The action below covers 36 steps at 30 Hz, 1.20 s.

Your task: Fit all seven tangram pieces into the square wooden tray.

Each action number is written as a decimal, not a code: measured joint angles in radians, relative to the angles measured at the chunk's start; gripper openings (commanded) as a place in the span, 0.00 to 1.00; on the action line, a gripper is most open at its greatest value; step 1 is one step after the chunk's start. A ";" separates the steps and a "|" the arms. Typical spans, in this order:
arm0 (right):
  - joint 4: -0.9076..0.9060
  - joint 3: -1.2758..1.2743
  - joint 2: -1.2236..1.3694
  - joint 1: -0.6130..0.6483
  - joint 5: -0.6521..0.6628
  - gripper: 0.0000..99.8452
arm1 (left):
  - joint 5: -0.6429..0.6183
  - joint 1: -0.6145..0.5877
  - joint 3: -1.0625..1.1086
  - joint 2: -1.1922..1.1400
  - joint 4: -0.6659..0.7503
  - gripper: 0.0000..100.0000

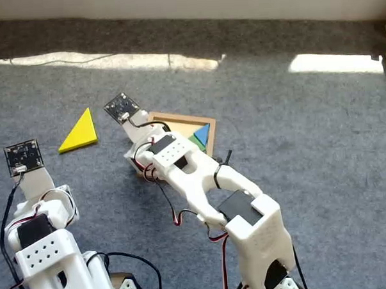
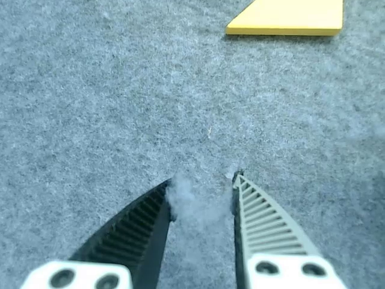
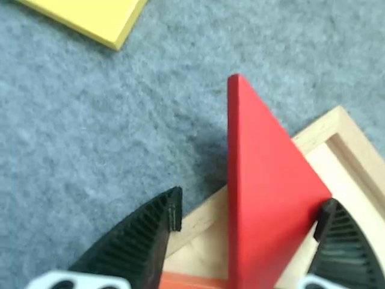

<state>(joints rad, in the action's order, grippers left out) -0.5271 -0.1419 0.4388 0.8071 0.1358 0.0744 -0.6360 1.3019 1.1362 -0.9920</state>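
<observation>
A red triangle point(image 3: 264, 192) lies tilted across the rim of the square wooden tray point(image 3: 340, 123), its tip out over the carpet. My right gripper point(image 3: 249, 211) is open around it: one finger point(image 3: 334, 232) touches its edge, the other point(image 3: 150, 232) stands apart. An orange piece point(image 3: 198, 280) shows in the tray below it. In the high view the tray point(image 1: 179, 118) holds a blue piece point(image 1: 203, 132) and a green piece point(image 1: 196, 142); my right arm point(image 1: 181, 164) covers the rest. A yellow triangle point(image 1: 80, 131) lies on the carpet left of the tray. My left gripper point(image 2: 204, 186) is open over bare carpet, short of the yellow triangle point(image 2: 289, 17).
Grey carpet point(image 1: 308, 146) covers the whole work area. A sunlit strip point(image 1: 112, 60) runs along the far side. My left arm point(image 1: 40, 241) stands at the near left, with cables point(image 1: 131, 259) beside its base.
</observation>
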 measured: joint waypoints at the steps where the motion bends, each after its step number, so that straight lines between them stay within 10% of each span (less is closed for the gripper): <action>1: 0.000 0.000 0.000 -0.003 0.000 0.23 | 0.000 0.000 0.000 0.000 0.000 0.16; 6: -0.003 0.002 0.000 -0.032 0.000 0.11 | 0.000 0.000 0.000 0.000 0.000 0.16; 36: -0.376 0.160 0.000 -0.127 0.000 0.13 | 0.000 0.002 0.000 0.000 0.000 0.16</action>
<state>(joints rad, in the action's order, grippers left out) -0.9030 0.0176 0.4388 0.6797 0.1358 0.0744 -0.6345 1.3019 1.1362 -0.9920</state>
